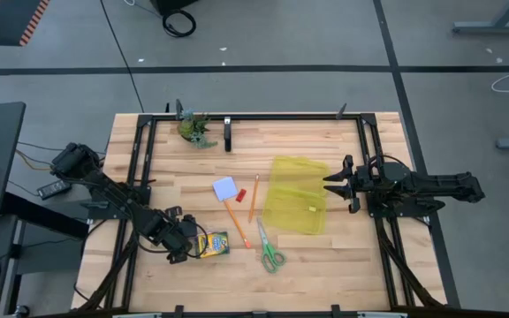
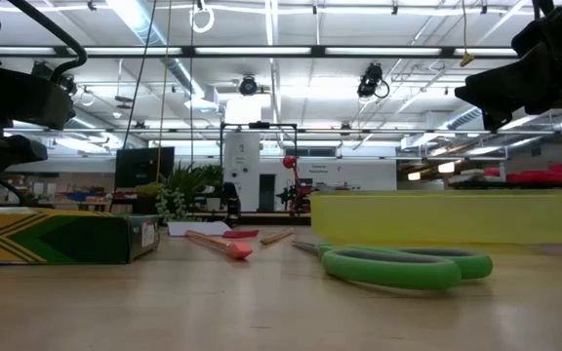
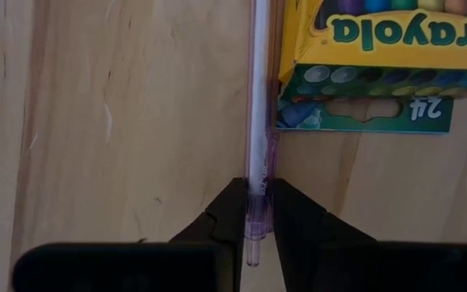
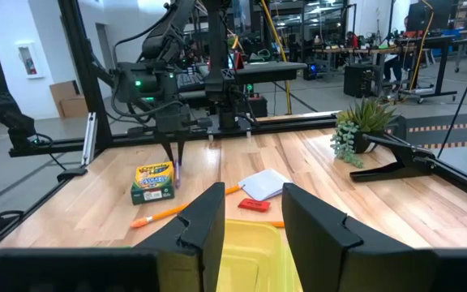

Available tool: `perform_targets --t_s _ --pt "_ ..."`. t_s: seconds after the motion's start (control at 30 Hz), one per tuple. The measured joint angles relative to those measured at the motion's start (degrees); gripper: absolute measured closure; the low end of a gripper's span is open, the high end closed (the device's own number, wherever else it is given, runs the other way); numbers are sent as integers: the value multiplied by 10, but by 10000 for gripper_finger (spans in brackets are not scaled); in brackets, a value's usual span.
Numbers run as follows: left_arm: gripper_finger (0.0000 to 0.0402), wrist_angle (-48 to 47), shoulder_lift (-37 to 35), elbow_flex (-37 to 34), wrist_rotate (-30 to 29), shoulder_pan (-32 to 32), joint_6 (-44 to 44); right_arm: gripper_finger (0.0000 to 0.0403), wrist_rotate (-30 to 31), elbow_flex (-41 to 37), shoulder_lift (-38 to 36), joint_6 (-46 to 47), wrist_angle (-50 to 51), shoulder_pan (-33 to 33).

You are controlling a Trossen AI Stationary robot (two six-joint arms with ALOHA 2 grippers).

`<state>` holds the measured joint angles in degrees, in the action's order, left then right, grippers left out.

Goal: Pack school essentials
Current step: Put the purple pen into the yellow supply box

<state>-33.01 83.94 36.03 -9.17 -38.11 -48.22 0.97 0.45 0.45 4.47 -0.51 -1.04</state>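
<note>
My left gripper (image 1: 184, 240) stands at the table's near left, fingers pointing down, shut on a thin clear-purple pen (image 3: 259, 97) right beside the yellow-green crayon box (image 1: 212, 245), which lies flat. Green-handled scissors (image 1: 269, 251), two orange pencils (image 1: 237, 221) (image 1: 254, 200), a white-and-blue pad (image 1: 224, 188) and a small red eraser (image 1: 241, 196) lie on the wood mid-table. My right gripper (image 1: 332, 183) hovers open at the right edge of the translucent yellow pouch (image 1: 296, 196). My left gripper (image 3: 255, 191) pinches the pen near one end (image 3: 258, 174) between the two fingers, coming from above and pointing down. The pen runs out from between the fingers and lies flat on the wood beside the crayon box (image 3: 379, 49). A short stub (image 3: 253, 247) sticks back past the fingertips.
A green leafy figure (image 1: 195, 128) stands at the far edge beside a black clamp (image 1: 228, 134). A black metal frame (image 1: 254, 117) runs around the table top. Bare wood lies near the front edge, between the crayon box and the scissors and to their right.
</note>
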Motion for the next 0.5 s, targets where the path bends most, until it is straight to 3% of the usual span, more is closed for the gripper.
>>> perform_targets --t_s 0.27,0.5 --pt "363 -5 -1 1 0 0 -2 272 0 0 0 0 0 0" --pt "364 -133 3 41 -14 6 2 272 0 0 0 0 0 0"
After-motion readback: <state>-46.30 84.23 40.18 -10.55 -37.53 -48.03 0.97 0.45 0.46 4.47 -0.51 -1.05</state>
